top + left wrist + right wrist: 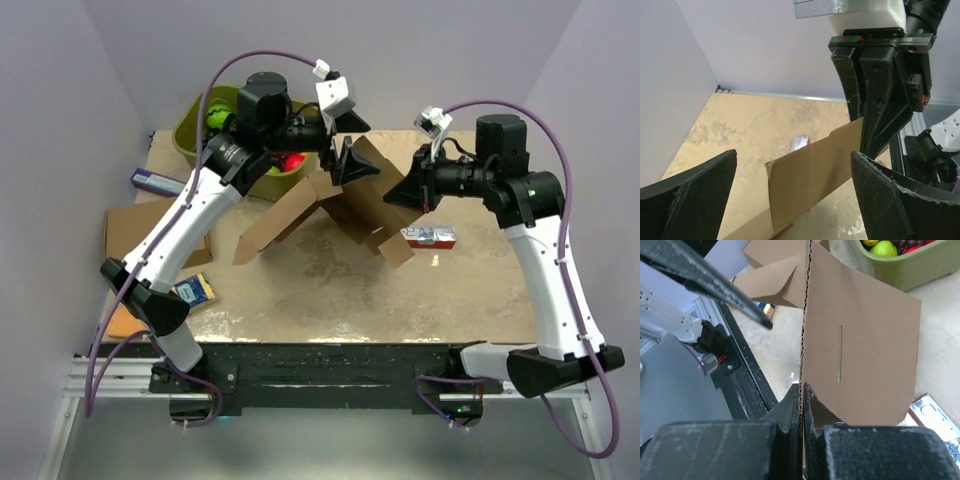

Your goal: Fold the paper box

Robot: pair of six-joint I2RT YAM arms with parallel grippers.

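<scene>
At mid-table, a little toward the far side, the paper box [340,205] sits partly raised, with its panels splayed to left and right. My right gripper [802,390] is clenched on the edge of one upright panel, and the corrugated rim is pinched between both fingers. That panel has a thin slot in its face. My left gripper [355,165] is released, jaws spread wide, hovering at the far side of the box. A cardboard flap shows between the fingers, and as far as I can see it touches neither. Green tub [195,125] of fruit: far left. Red-and-white packet [428,237]: just right of the box. Second cardboard piece [125,230]: flat, left, partly under my left arm.
</scene>
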